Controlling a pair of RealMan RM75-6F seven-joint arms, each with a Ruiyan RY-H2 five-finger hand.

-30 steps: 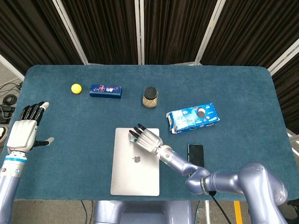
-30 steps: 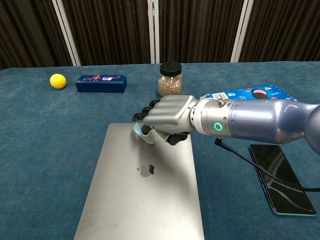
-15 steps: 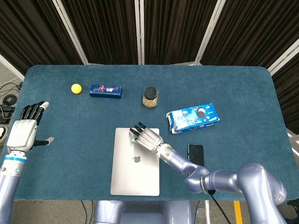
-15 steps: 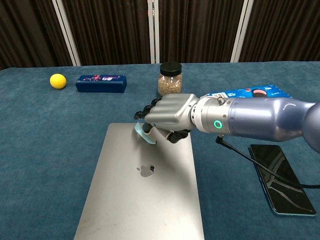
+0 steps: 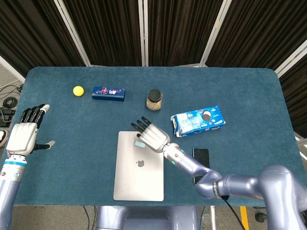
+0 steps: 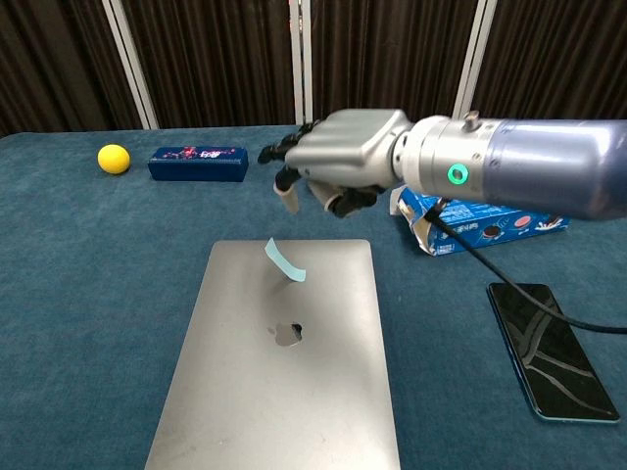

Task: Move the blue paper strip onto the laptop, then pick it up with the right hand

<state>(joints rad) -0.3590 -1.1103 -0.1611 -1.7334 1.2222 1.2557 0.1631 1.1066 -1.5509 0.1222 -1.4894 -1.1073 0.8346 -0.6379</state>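
The blue paper strip lies curled on the closed silver laptop, near the lid's far edge. In the head view the strip peeks out just beneath my right hand. My right hand hovers well above the laptop's far edge, fingers stretched toward the left, holding nothing and clear of the strip. My left hand hangs at the table's left edge with fingers spread and empty; the chest view does not show it.
A yellow ball and a dark blue box sit at the far left. The jar stands behind the laptop. A blue cookie pack and a black phone lie to the right.
My right hand let go of the strip and rose up and away from the laptop; the strip stays lying on the lid. The left hand has not moved.
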